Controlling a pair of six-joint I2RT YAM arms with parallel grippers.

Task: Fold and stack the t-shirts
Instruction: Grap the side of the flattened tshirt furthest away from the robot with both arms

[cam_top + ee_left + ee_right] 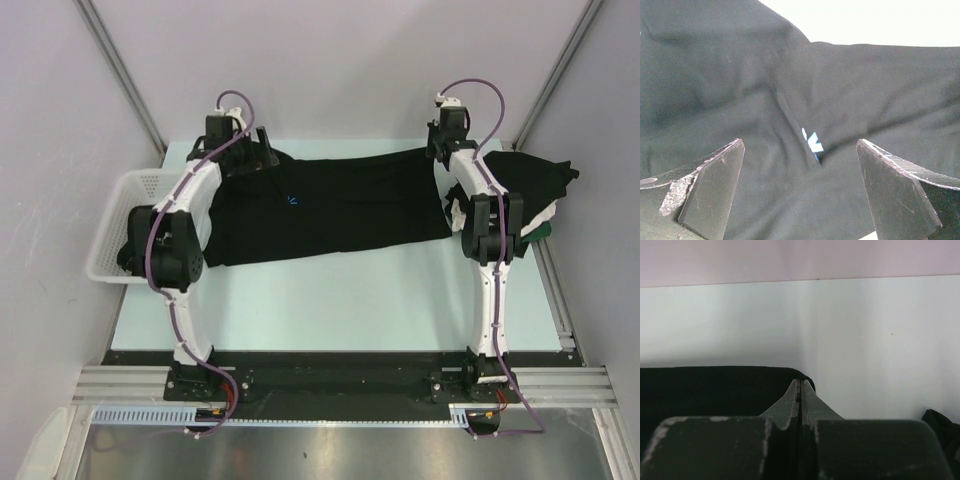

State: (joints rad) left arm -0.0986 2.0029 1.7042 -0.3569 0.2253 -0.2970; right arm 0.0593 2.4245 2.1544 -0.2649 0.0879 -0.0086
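My left gripper (800, 143) is wide apart, hovering over the far left part of the black t-shirt (340, 205), which lies spread flat across the far half of the table (330, 300) with its blue starburst mark (813, 143) just between my fingers in the wrist view. My right gripper (800, 382) has fingers pressed together at the shirt's far right corner; can't tell if cloth is pinched. Pile of other t-shirts (530, 180) sits at the right edge, white basket (115, 210) at the left.
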